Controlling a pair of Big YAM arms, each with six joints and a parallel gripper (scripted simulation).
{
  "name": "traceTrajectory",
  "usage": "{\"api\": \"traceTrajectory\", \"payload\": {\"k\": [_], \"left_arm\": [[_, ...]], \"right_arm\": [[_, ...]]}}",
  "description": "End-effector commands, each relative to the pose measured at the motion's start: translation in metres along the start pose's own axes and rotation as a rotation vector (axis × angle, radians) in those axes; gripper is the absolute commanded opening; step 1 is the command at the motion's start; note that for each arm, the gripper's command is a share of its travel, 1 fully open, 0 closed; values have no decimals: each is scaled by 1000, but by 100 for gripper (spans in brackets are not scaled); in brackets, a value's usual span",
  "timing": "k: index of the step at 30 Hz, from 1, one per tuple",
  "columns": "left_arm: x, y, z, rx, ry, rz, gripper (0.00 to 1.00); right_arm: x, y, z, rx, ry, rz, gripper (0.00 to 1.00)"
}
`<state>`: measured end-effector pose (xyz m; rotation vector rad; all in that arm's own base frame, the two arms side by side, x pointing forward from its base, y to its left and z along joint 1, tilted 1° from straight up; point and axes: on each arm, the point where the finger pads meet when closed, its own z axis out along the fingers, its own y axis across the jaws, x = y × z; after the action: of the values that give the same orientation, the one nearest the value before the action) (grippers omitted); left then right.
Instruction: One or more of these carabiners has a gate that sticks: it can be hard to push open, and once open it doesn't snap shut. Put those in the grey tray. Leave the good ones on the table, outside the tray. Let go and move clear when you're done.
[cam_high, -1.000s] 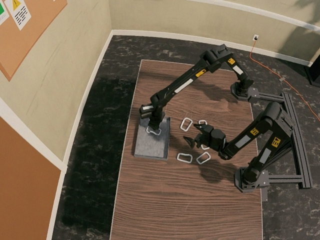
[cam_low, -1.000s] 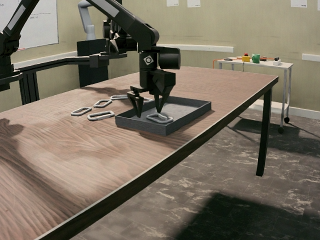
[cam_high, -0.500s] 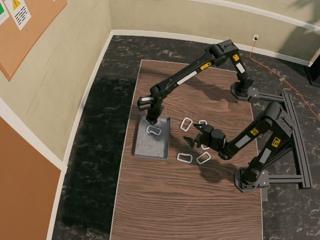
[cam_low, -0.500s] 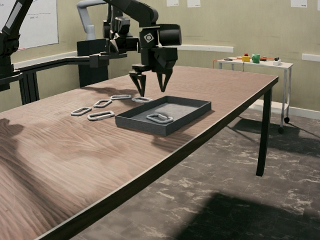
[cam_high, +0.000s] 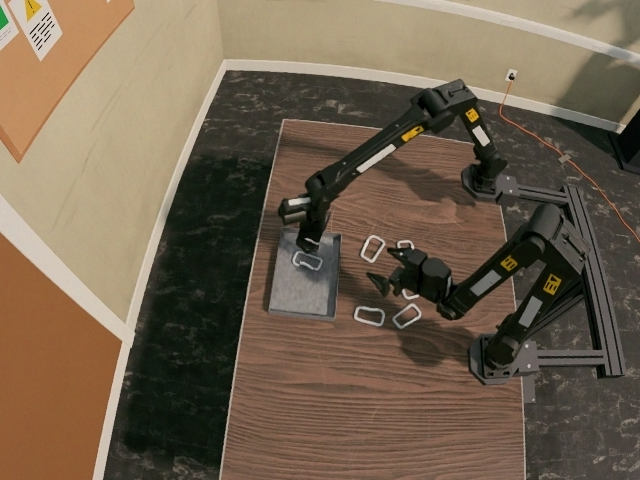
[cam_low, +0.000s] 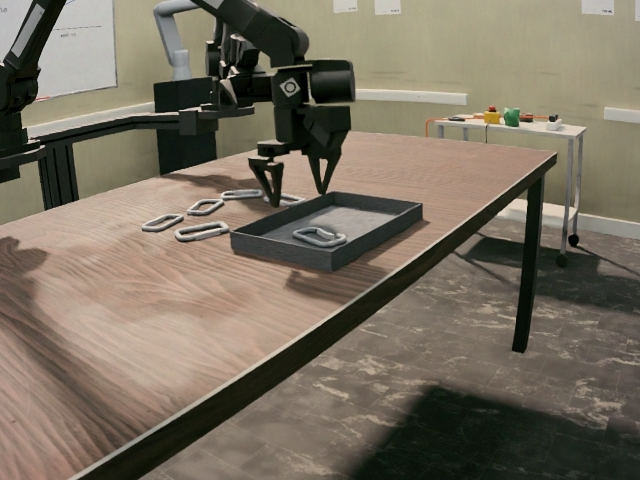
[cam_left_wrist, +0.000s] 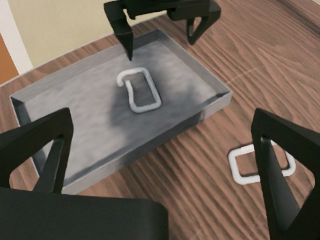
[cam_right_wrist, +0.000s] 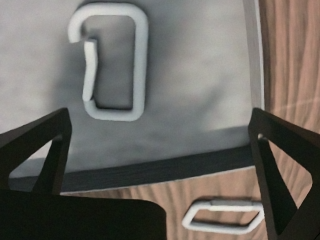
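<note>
We're seeing one carabiner (cam_high: 321, 263) (cam_low: 294, 235) (cam_left_wrist: 156, 92) (cam_right_wrist: 141, 65), gate hanging open, lying in the tray (cam_high: 305, 294) (cam_low: 289, 254) (cam_left_wrist: 85, 115) (cam_right_wrist: 200, 75) by the counter (cam_high: 361, 403) (cam_low: 206, 310) (cam_left_wrist: 280, 65) (cam_right_wrist: 295, 75) edge opposite the arm bases. Five others (cam_high: 369, 323) (cam_low: 201, 232) are lying outside; we can't tell which are tested. Right hand (cam_high: 308, 245) (cam_low: 298, 198) (cam_left_wrist: 161, 50) (cam_right_wrist: 160, 112) is hovering open, empty, above the tray. Left hand (cam_high: 378, 263) (cam_left_wrist: 162, 110), open and empty too, is partly blocking the top view of the loose ones.
</note>
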<state>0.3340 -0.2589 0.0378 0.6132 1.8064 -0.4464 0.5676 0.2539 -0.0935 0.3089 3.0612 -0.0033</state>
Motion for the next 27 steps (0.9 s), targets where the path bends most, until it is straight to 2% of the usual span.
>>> {"api": "traceTrajectory", "payload": {"k": [1,8,10,11,12,13,17,18,19,22,27], "left_arm": [[-14,-1,3,3,-41,11,100],[-14,-1,3,3,-41,11,100],[-14,-1,3,3,-41,11,100],[-14,-1,3,3,-41,11,100],[-14,-1,3,3,-41,11,100],[-14,-1,3,3,-41,11,100],[-14,-1,3,3,-41,11,100],[-14,-1,3,3,-41,11,100],[-14,-1,3,3,-41,11,100],[-14,-1,3,3,-41,11,100],[-14,-1,3,3,-41,11,100]], "right_arm": [[-1,29,-29,-73,-131,-207,100],[6,53,-51,-141,-329,-466,100],[6,53,-51,-141,-329,-466,100],[6,48,-39,-137,-342,-507,100],[7,53,-42,-151,-376,-554,100],[4,59,-61,-171,-430,-589,100],[13,77,-72,-215,-526,-703,100],[15,79,-72,-223,-540,-719,100],[19,78,-60,-222,-531,-731,100],[9,84,-70,-249,-567,-715,100],[7,82,-70,-250,-564,-700,100]]}}
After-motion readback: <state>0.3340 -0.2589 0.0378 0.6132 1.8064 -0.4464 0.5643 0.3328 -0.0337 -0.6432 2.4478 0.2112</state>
